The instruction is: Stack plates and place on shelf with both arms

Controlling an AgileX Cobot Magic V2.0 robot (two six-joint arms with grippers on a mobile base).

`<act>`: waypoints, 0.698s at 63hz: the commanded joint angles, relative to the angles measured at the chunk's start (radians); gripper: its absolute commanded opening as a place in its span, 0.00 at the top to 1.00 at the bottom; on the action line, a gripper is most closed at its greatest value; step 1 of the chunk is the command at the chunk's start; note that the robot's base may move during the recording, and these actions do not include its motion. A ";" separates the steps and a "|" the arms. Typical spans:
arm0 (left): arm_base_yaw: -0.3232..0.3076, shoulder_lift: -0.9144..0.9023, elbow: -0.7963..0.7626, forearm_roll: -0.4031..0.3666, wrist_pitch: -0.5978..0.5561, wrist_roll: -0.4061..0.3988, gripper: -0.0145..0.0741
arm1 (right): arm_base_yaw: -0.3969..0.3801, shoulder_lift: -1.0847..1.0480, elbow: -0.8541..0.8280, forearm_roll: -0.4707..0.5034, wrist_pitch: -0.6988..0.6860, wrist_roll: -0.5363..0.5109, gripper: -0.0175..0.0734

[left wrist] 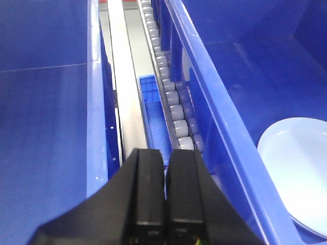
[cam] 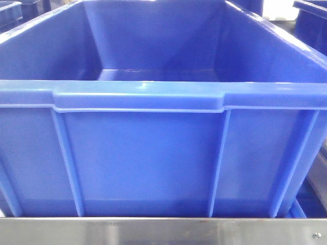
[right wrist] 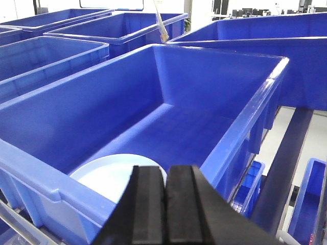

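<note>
A pale blue-white plate [left wrist: 299,173] lies on the floor of a big blue crate [left wrist: 240,87], to the right of my left gripper [left wrist: 165,155]. That gripper is shut on nothing and hovers outside the crate wall, above a roller track. In the right wrist view a plate [right wrist: 110,176] lies in the near end of a blue crate [right wrist: 168,107]. My right gripper [right wrist: 164,171] is shut and empty, above the plate's near right edge. Whether both views show the same plate I cannot tell. The steel shelf [cam: 163,232] runs along the bottom of the front view, where no plates show.
A large blue crate [cam: 153,148] fills the front view just behind the ledge. A row of grey rollers [left wrist: 171,97] and a pale metal strip [left wrist: 125,87] run between two crates. More blue crates [right wrist: 61,46] stand behind and beside, and a dark frame bar [right wrist: 286,158] stands at the right.
</note>
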 commanded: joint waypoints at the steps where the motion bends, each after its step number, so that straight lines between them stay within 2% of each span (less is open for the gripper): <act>1: -0.006 0.006 -0.028 -0.007 -0.084 -0.009 0.74 | 0.000 0.010 -0.021 -0.002 -0.085 -0.005 0.75; 6: -0.006 0.006 -0.028 -0.007 -0.084 -0.009 0.74 | -0.011 0.010 -0.021 -0.076 -0.085 0.054 0.75; 13: -0.006 0.006 -0.028 -0.007 -0.084 -0.009 0.74 | -0.075 0.010 -0.021 -0.274 -0.085 0.290 0.75; 17: -0.006 0.006 -0.028 -0.007 -0.084 -0.009 0.74 | -0.129 0.010 -0.021 -0.336 -0.080 0.358 0.75; 33: -0.006 0.006 -0.028 -0.007 -0.084 -0.009 0.74 | -0.401 -0.018 0.016 -0.339 -0.081 0.363 0.75; 37: -0.006 0.006 -0.028 -0.007 -0.084 -0.009 0.74 | -0.446 -0.051 0.048 -0.339 -0.099 0.363 0.75; 44: -0.006 0.006 -0.028 -0.007 -0.084 -0.009 0.74 | -0.481 -0.128 0.117 -0.339 -0.139 0.363 0.75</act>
